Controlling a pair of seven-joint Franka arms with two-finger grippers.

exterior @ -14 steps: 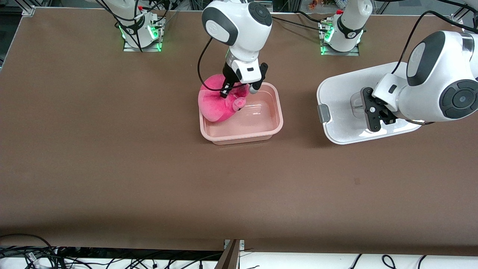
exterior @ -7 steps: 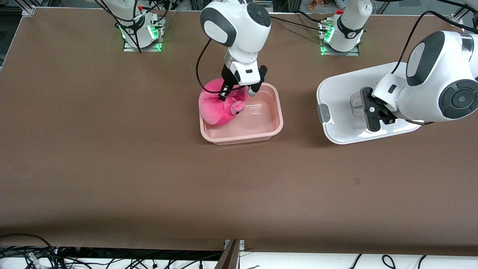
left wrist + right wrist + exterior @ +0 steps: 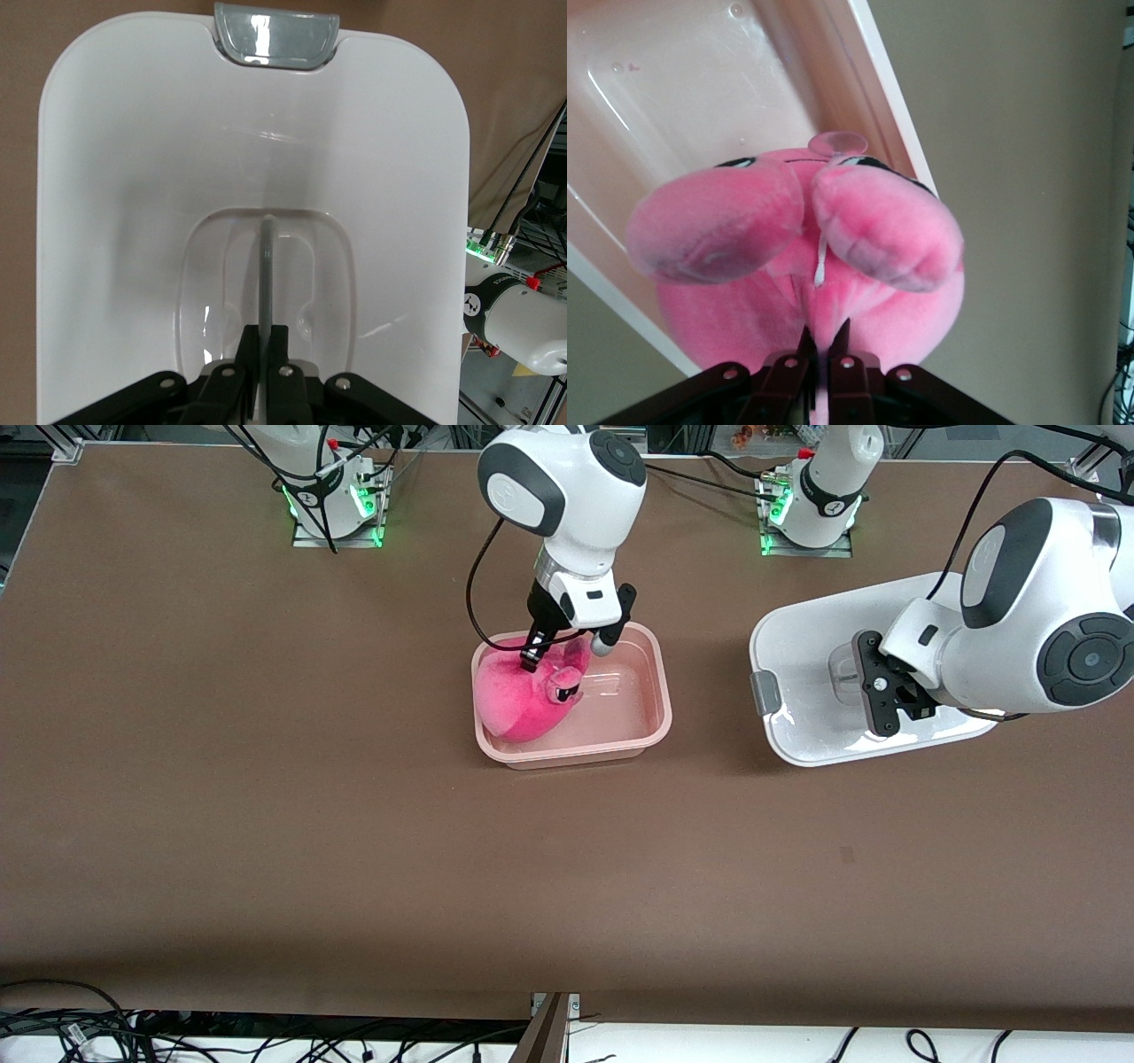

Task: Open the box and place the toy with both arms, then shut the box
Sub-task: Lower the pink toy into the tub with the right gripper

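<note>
Front view: right gripper [image 3: 538,657] fingers pinch toy [image 3: 523,700].

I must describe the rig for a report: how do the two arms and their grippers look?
Both arms are glossy white with rounded dark grey joint caps. Each ends in a black two-finger gripper: the right gripper and the left gripper. A thin black cable loops along each arm. Green lights glow at both bases.

Round bright pink plush toy [image 3: 524,701] covers the pale pink translucent plastic tub's [image 3: 651,691] end toward the right arm. White rounded lid [image 3: 802,651] partly hidden under the left arm; its second grey clip unseen. Left wrist view crops that lid.
</note>
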